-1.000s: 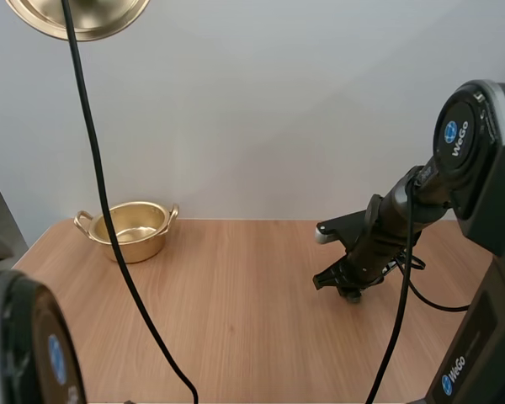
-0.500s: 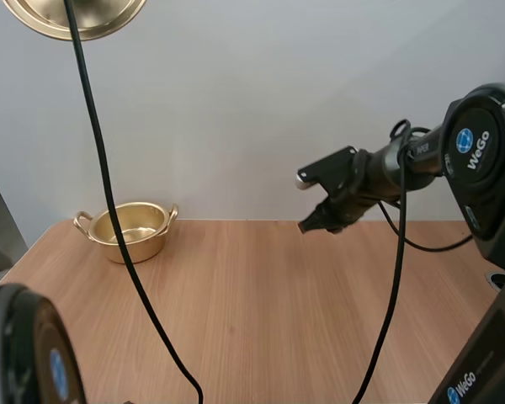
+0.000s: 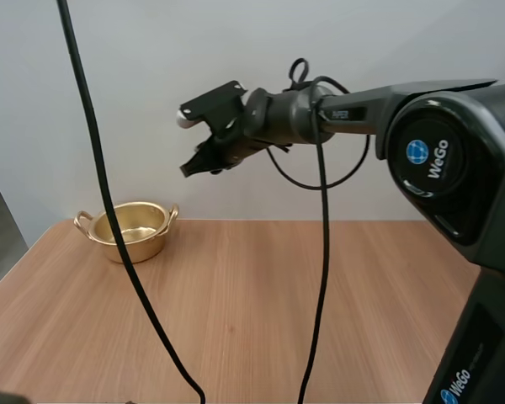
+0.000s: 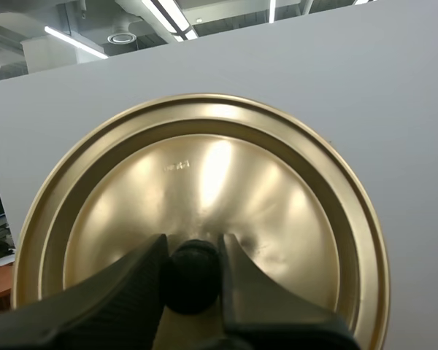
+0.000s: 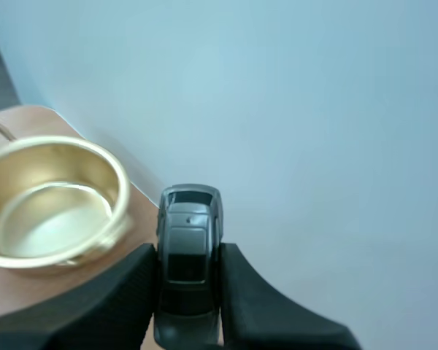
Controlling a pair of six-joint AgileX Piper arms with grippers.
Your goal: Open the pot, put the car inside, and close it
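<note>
The two fingers of my right gripper [image 5: 188, 254] are closed on one car [image 5: 190, 219], a small dark grey one, pressing on its two long sides. Its long axis runs along my fingers, and one end sticks out past the tips, away from my wrist. I cannot tell whether that end is the nose or the tail. In the high view this gripper hangs in the air well above the desk [image 3: 261, 311], over its far edge, with the tips slanting down towards the far left corner.

My left gripper [image 4: 191, 251] is clamped on the one black knob [image 4: 192, 281] of the one lid [image 4: 204, 168]. The lid is gold and round, held up in front of the grey wall with its knob side facing my wrist.

One gold pot [image 3: 135, 229] with two handles stands open at the desk's far left corner, well below the car and to its left.
</note>
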